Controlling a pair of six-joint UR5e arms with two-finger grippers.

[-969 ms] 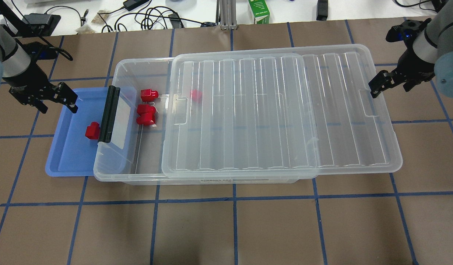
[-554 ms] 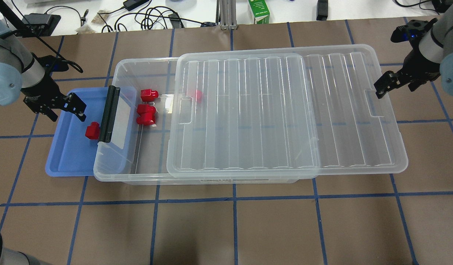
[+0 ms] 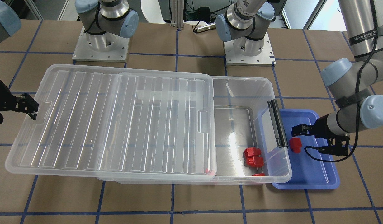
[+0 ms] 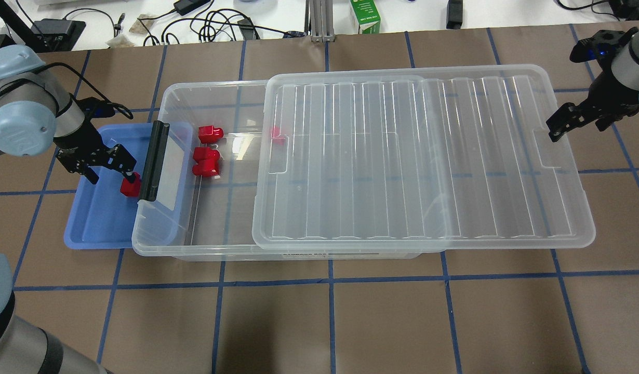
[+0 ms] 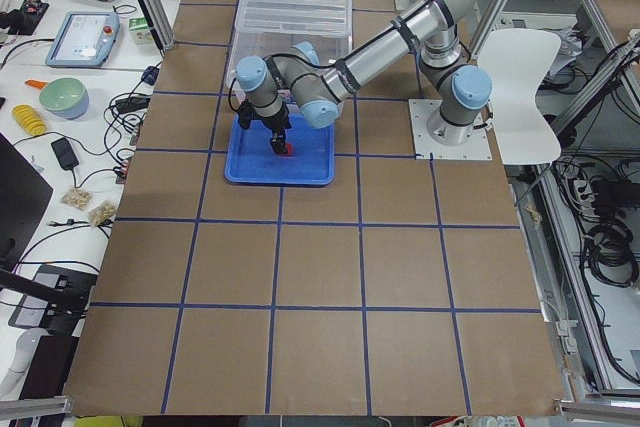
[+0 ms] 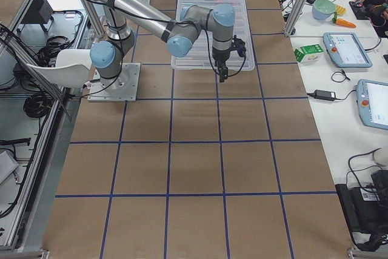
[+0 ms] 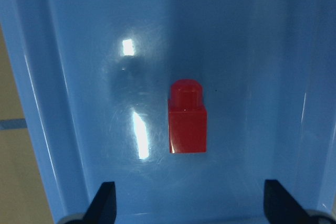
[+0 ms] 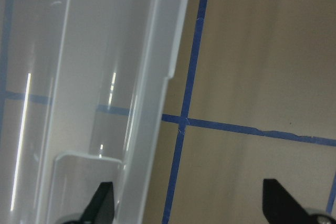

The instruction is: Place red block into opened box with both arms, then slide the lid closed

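One red block [image 4: 130,186] [image 7: 187,119] lies in the blue tray [image 4: 93,223], beside the box's black bar [image 4: 154,161]. My left gripper [image 4: 113,175] [image 7: 191,203] hangs open right over it, one finger on either side of it in the wrist view. The clear box [image 4: 163,104] has its left end uncovered, with four red blocks [image 4: 206,162] inside. The ridged lid [image 4: 423,156] sits shifted right and overhangs the box's right end. My right gripper [image 4: 578,130] [image 8: 189,203] is open at the lid's right short end, and the lid's rim [image 8: 157,77] runs between its fingers.
The blue tray is tucked partly under the box's left end. A green carton [image 4: 364,15] and cables [image 4: 215,23] lie along the back edge. Both arm bases [image 3: 247,46] stand behind the box. Brown paper with blue tape lines covers the table.
The lid has slid to the right, uncovering more of the box, and my right gripper moved right with it. My left gripper moved in over the tray to the red block.
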